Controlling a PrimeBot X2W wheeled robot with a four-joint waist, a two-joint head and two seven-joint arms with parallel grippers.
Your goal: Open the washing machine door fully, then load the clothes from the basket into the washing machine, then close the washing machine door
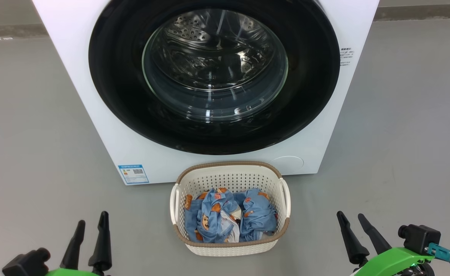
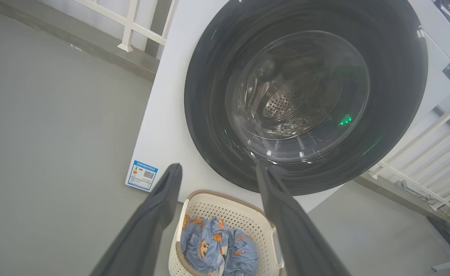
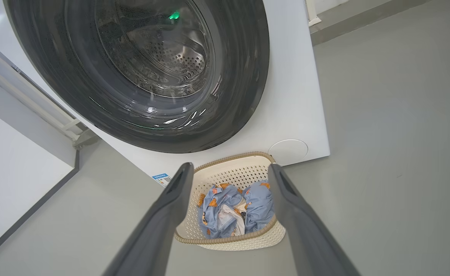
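Cropped and unreadable
The big white box-shaped washing machine (image 1: 140,157) is cut off at the head view's top; print on its small blue label (image 1: 133,174) is illegible.

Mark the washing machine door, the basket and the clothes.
washing machine door (image 1: 113,76), head view, glossy black ring.
basket (image 1: 228,165), head view, brown far rim.
clothes (image 1: 257,214), head view, blue fabric heap.
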